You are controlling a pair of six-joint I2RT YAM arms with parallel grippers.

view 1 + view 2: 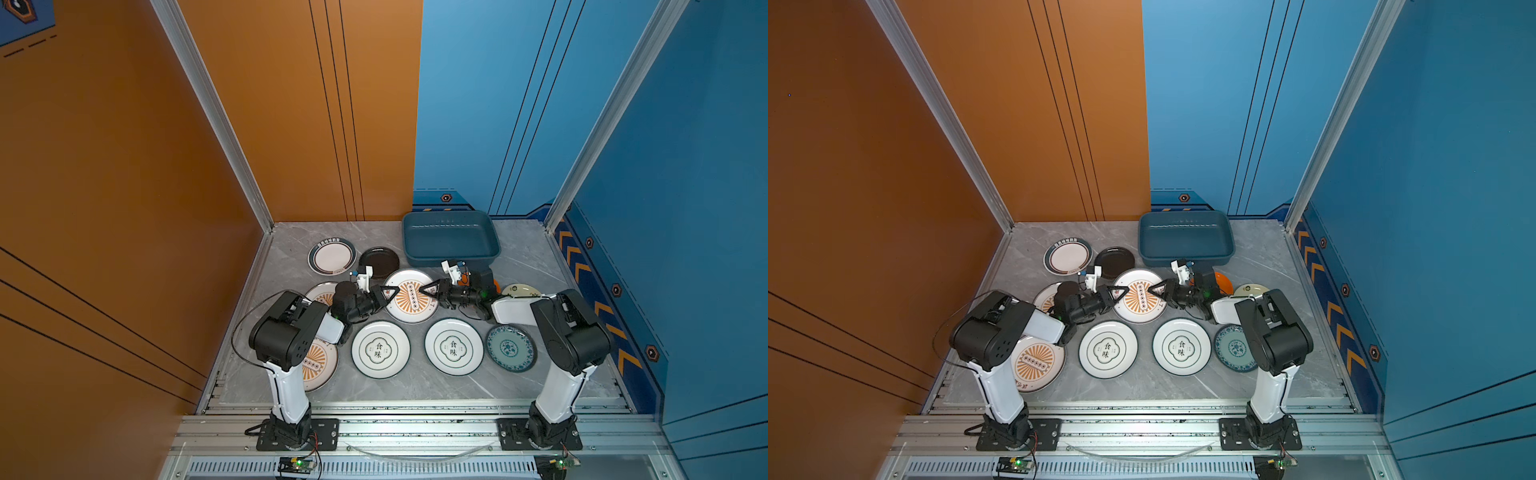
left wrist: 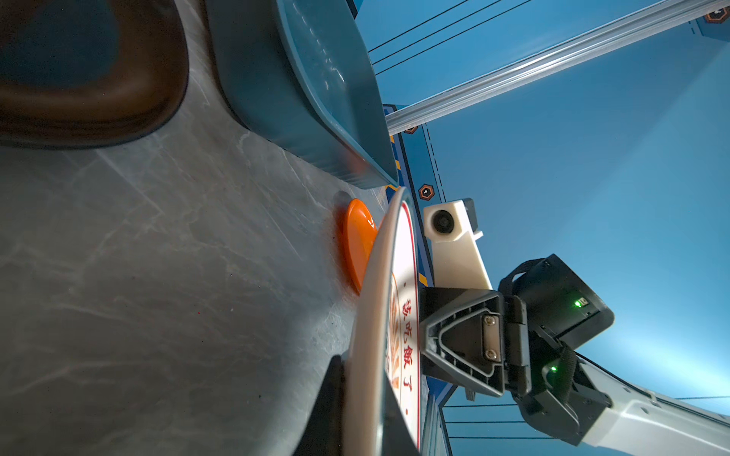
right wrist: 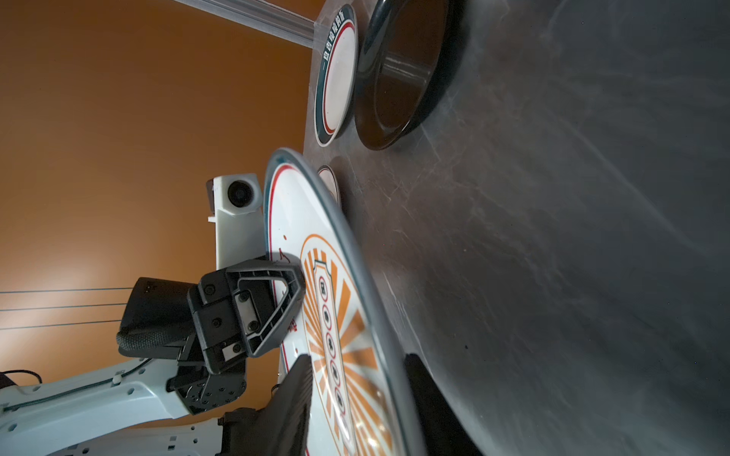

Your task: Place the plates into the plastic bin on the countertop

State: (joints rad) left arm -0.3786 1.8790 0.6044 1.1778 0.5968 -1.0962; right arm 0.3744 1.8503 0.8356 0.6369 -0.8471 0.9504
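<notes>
The tabletop (image 1: 519, 266) is a smooth grey slab that looks like stone, with white veins and a dull sheen. It is edged by brushed aluminium rails (image 1: 415, 405). The plastic bin (image 1: 451, 237) is moulded teal plastic with a satin finish and faint highlights on its inner wall. The sunburst plate (image 1: 409, 297) is glossy white with a printed orange pattern; whether it is ceramic or melamine cannot be told. The black plate (image 1: 379, 262) is mirror-glossy. The orange plate (image 2: 357, 241) is smooth and shiny. The left pincer (image 1: 390, 291) and right pincer (image 1: 424, 289) are matt black ribbed plastic with bare metal screws. The arm shells (image 1: 286, 386) are glossy white plastic.
</notes>
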